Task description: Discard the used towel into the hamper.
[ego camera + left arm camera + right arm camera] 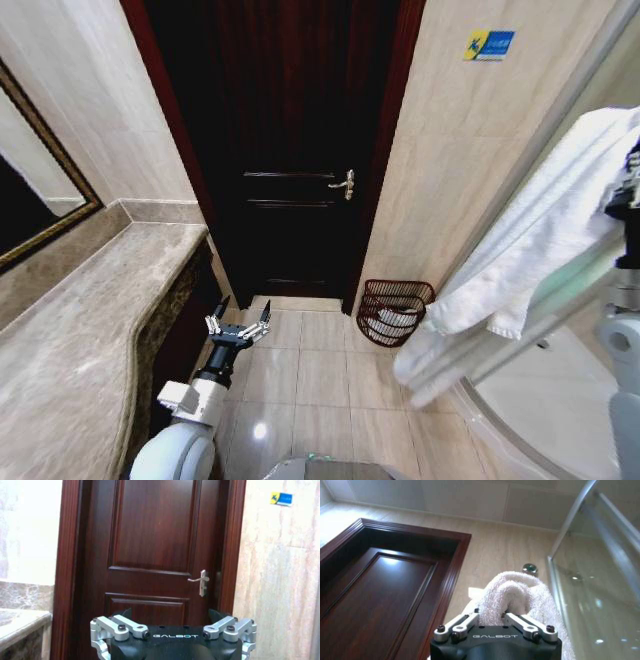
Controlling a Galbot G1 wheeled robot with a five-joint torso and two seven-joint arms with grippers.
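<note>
- The right gripper is raised high beside the glass shower screen, its jaws pinching a fold of the white towel.
- In the head view the towel hangs in a long drape at the right, its lower end reaching down toward the floor just to the right of the hamper.
- The hamper stands on the tiled floor against the wall, just right of the dark wooden door; something white lies inside it.
- The left gripper is held low in front of the door, beside the end of the marble counter, its jaws spread and holding nothing.
- From the left wrist, the door's handle sits above the jaws.
</note>
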